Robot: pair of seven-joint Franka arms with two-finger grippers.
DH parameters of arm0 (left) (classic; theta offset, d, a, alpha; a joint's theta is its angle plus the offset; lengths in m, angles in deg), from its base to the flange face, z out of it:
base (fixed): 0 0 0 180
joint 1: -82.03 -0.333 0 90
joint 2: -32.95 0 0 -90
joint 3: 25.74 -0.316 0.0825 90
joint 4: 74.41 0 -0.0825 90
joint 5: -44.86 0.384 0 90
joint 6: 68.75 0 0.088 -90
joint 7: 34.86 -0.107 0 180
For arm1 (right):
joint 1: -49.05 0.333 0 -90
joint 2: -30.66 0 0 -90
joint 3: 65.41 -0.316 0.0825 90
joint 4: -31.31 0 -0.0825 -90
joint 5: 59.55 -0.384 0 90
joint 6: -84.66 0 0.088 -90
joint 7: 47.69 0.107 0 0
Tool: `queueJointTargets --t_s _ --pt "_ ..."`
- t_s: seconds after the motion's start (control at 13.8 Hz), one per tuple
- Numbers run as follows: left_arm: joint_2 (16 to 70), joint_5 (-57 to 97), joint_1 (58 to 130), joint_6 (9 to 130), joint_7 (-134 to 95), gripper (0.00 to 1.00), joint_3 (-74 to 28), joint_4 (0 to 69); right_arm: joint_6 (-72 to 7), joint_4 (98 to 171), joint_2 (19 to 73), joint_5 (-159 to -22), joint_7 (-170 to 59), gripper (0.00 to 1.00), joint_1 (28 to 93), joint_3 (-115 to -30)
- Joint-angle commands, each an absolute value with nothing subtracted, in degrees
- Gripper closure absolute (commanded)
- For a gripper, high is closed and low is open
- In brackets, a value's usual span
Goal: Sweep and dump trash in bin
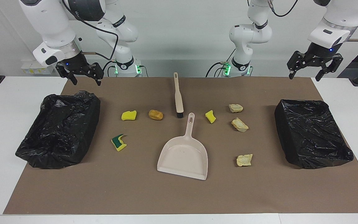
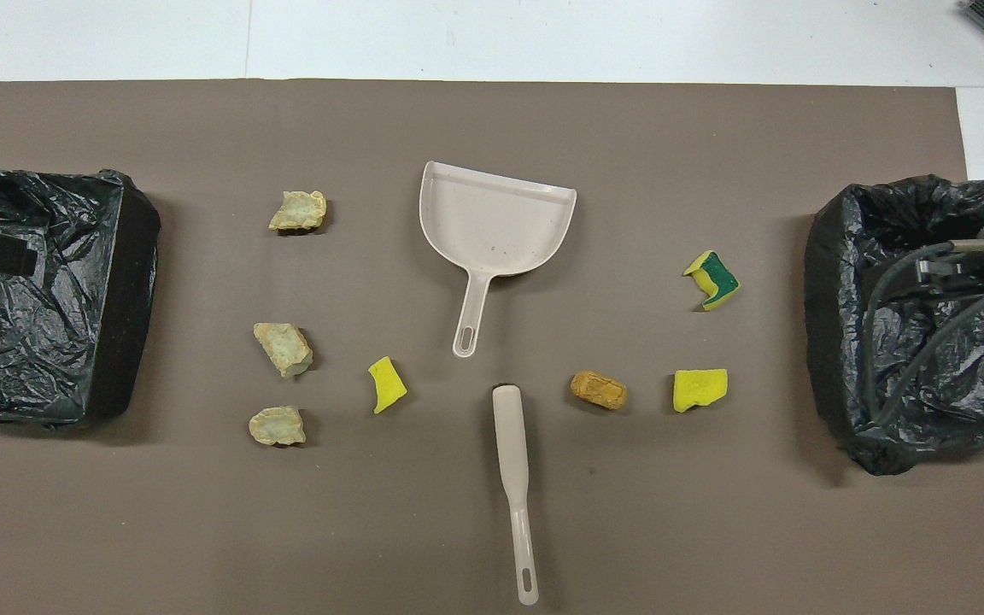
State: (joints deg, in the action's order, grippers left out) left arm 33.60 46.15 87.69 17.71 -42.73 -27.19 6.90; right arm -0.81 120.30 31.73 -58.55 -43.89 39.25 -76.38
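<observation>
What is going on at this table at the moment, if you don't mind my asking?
Nothing is being handled yet. The left gripper and the right gripper both hang open and empty high above the two ends of the mat, each near a black-lined bin. Seven scraps of trash, such as a yellow sponge piece and a brown chunk, lie scattered on the brown mat. The dustpan and brush lie untouched in the middle.

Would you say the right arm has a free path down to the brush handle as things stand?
Probably yes. The right gripper hangs open near the bin at its end of the table, holding nothing. The brush lies flat mid-mat with its handle toward the robots, apart from the dustpan, and nothing stands between them.
</observation>
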Motion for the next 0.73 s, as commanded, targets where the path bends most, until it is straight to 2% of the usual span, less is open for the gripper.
queueJointTargets --t_s 0.0,0.36,0.65 --pt "32.69 46.53 88.01 16.68 -42.59 0.00 -27.06 7.59 -0.95 122.27 30.05 -59.73 -45.06 0.00 39.03 -76.49" --pt "31.55 46.44 88.97 17.91 -42.16 0.00 -25.66 9.60 -1.30 122.28 30.04 -59.64 -45.32 0.00 39.30 -76.49" --pt "29.88 46.36 94.58 19.22 -37.17 0.00 -25.66 13.55 -0.33 122.36 29.95 -59.73 -45.84 0.00 38.86 -76.57"
